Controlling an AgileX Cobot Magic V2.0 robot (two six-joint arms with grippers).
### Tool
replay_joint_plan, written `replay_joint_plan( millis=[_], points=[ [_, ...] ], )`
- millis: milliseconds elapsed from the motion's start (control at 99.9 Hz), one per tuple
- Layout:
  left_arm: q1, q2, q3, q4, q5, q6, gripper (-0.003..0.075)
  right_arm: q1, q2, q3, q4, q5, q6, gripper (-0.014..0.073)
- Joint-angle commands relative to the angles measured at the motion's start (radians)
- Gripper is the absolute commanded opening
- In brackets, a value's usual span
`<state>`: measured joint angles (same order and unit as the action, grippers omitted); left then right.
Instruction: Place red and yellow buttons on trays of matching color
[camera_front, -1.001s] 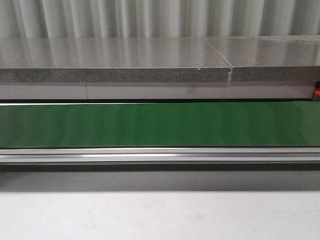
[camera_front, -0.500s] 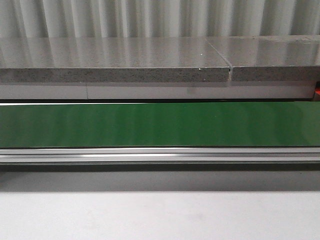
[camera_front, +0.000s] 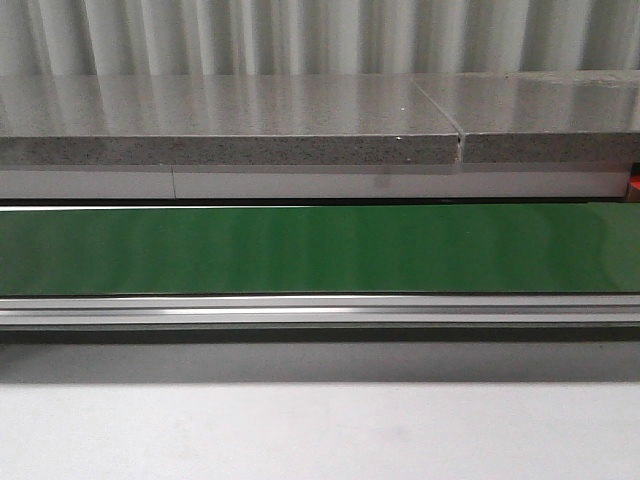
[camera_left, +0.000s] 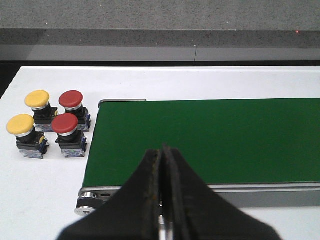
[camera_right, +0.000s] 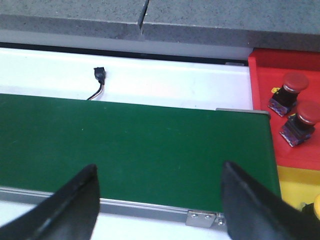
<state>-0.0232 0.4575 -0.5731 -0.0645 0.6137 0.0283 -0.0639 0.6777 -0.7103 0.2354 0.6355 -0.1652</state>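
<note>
Your left gripper (camera_left: 162, 150) has its jaws clenched on nothing, hovering just off the near end of the green belt (camera_left: 200, 140). Right gripper (camera_right: 157, 182) has jaws spread wide, also empty, over the belt's other end.

Past the left jaws, on the white worktop (camera_left: 50, 200) beside the belt end, four buttons sit in a tight cluster: 2 yellow (camera_left: 20, 124) (camera_left: 37, 98) and 2 red (camera_left: 65, 123) (camera_left: 71, 99). All upright on their switch bodies, touching or nearly so.

Past the right jaws, the red tray (camera_right: 285, 100) already holds 2 red buttons (camera_right: 295, 81) (camera_right: 308, 113). Yellow tray (camera_right: 295, 187) sits next to it; a yellow shape at the frame edge may be a button, can't tell.

Front view shows only bare belt, nothing riding on it.

So approx: 2 reds done, 4 btns left by the left arm. Looks like left arm feeds the belt and right arm sorts. Nothing is in hand right now.
</note>
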Motion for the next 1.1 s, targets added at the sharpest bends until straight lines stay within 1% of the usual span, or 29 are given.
replay_joint_plan(
  millis=[0, 120, 190, 220, 260, 530, 580, 630, 680, 750, 790, 800, 820, 870, 890, 921, 971, 1011, 1041, 1091],
  points=[
    [-0.007, 0.004, -0.028, -0.010, -0.074, -0.002, -0.0020, 0.000, -0.023, -0.005, 0.002, -0.050, -0.014, 0.0342],
    [-0.007, 0.004, -0.028, -0.010, -0.075, -0.002, -0.0020, 0.000, -0.029, 0.003, 0.002, -0.047, -0.014, 0.0083],
    [-0.007, 0.004, -0.028, -0.010, -0.075, -0.002, -0.0020, 0.000, -0.029, 0.003, 0.002, -0.047, -0.014, -0.0041],
    [-0.007, 0.004, -0.028, -0.010, -0.075, -0.002, -0.0020, 0.000, -0.029, 0.003, 0.002, -0.047, -0.014, -0.0074],
    [-0.007, 0.004, -0.028, -0.010, -0.075, -0.002, -0.0020, 0.000, -0.029, 0.003, 0.002, -0.046, -0.014, -0.0063],
    [-0.007, 0.004, -0.028, -0.010, -0.075, -0.002, -0.0019, 0.000, -0.029, 0.003, 0.002, -0.045, -0.014, -0.0067],
    [-0.007, 0.004, -0.028, -0.010, -0.075, -0.002, -0.0015, 0.000, -0.029, 0.003, 0.002, -0.045, -0.014, -0.0067],
    [-0.007, 0.004, -0.028, -0.010, -0.075, -0.002, 0.0006, 0.000, -0.029, 0.003, 0.002, -0.045, -0.014, -0.0067],
    [-0.007, 0.004, -0.028, -0.010, -0.075, -0.002, 0.0048, 0.000, -0.029, 0.003, 0.002, -0.045, -0.014, -0.0067],
    [-0.007, 0.004, -0.028, -0.010, -0.075, -0.002, 0.0141, 0.000, -0.029, 0.003, 0.002, -0.045, -0.014, -0.0067],
    [-0.007, 0.004, -0.028, -0.010, -0.075, -0.002, 0.0218, 0.000, -0.029, 0.003, 0.002, -0.045, -0.014, -0.0067],
    [-0.007, 0.004, -0.028, -0.010, -0.075, -0.002, 0.0249, 0.000, -0.029, 0.003, 0.002, -0.045, -0.014, -0.0067],
    [-0.007, 0.004, -0.028, -0.010, -0.075, -0.002, 0.0280, 0.000, -0.029, 0.003, 0.002, -0.045, -0.014, -0.0067],
    [-0.007, 0.004, -0.028, -0.010, -0.073, -0.002, 0.0418, 0.000, -0.029, 0.003, 0.002, -0.045, -0.014, -0.0067],
    [-0.007, 0.004, -0.028, -0.013, -0.073, -0.002, 0.0453, 0.000, -0.029, 0.003, 0.002, -0.045, -0.014, -0.0067],
    [-0.007, 0.004, -0.028, -0.020, -0.073, -0.002, 0.0535, 0.000, -0.029, 0.003, 0.002, -0.045, -0.014, -0.0067],
    [-0.007, 0.004, -0.028, -0.019, -0.075, -0.011, 0.0624, 0.000, -0.029, 0.003, 0.002, -0.045, -0.014, -0.0067],
    [-0.007, 0.004, -0.028, -0.019, -0.075, -0.011, 0.0670, 0.000, -0.029, 0.003, 0.002, -0.045, -0.014, -0.0067],
    [-0.007, 0.004, -0.028, -0.019, -0.075, -0.011, 0.0685, 0.000, -0.029, 0.003, 0.002, -0.045, -0.014, -0.0067],
    [-0.007, 0.004, -0.028, -0.019, -0.075, -0.011, 0.0681, 0.000, -0.029, 0.003, 0.002, -0.045, -0.014, -0.0067]
  ],
)
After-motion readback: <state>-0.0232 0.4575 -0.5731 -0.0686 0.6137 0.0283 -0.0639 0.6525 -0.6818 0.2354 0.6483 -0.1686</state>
